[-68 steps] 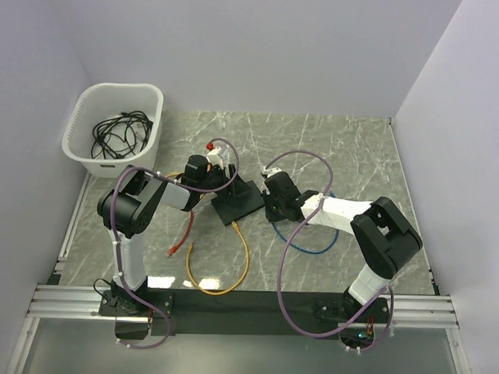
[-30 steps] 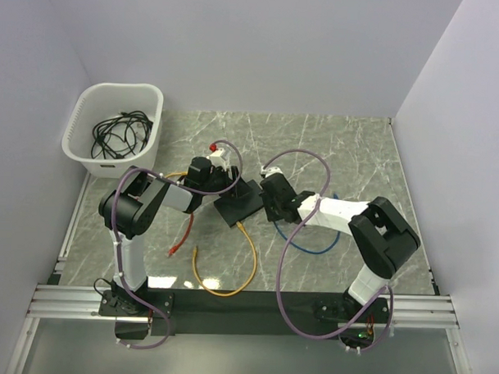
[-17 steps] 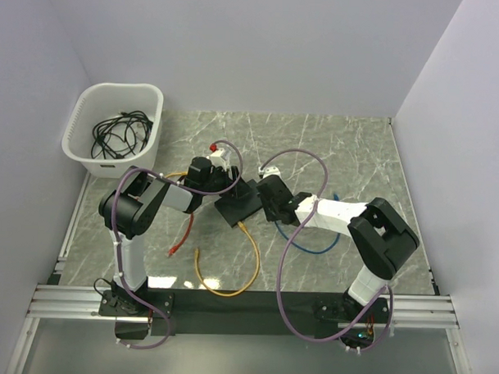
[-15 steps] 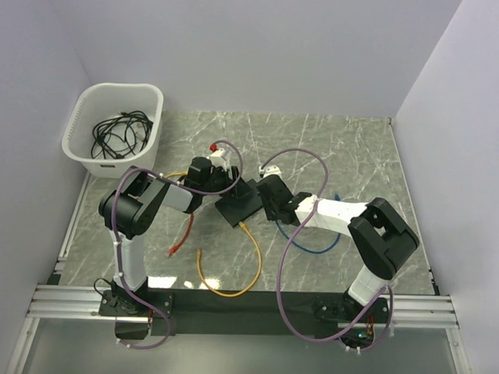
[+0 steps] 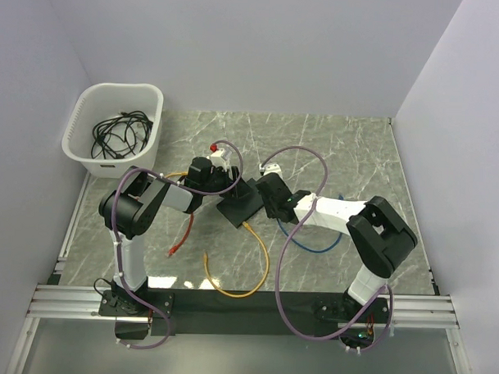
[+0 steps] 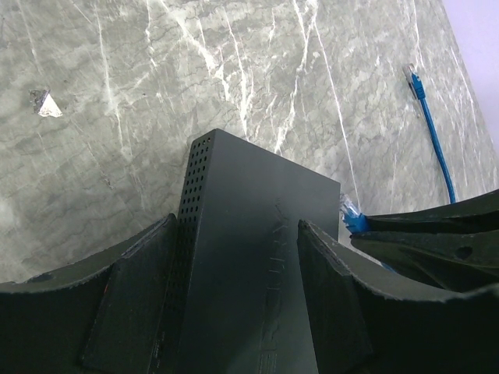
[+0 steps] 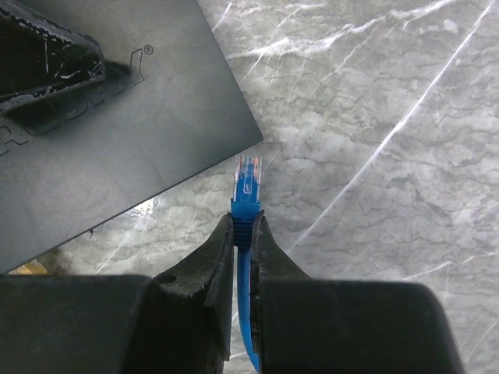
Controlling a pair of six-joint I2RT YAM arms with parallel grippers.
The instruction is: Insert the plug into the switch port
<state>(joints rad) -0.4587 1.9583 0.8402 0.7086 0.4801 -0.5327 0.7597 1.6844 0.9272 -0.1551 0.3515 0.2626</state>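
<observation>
Holding the plug (image 7: 247, 175) in the right gripper (image 7: 243, 234), jaws pinched on the blue cable (image 7: 248, 327) just behind it, I log insertion as not yet done. The clear tip sits just off the switch (image 6: 249, 257) near a corner, touching nothing, so port alignment and push-in remain. I have the left gripper (image 6: 238, 234) part open around the switch mid-table (image 5: 333, 141); it reads as a flat matte-black box, vent holes down one side, sockets hidden from me.
</observation>
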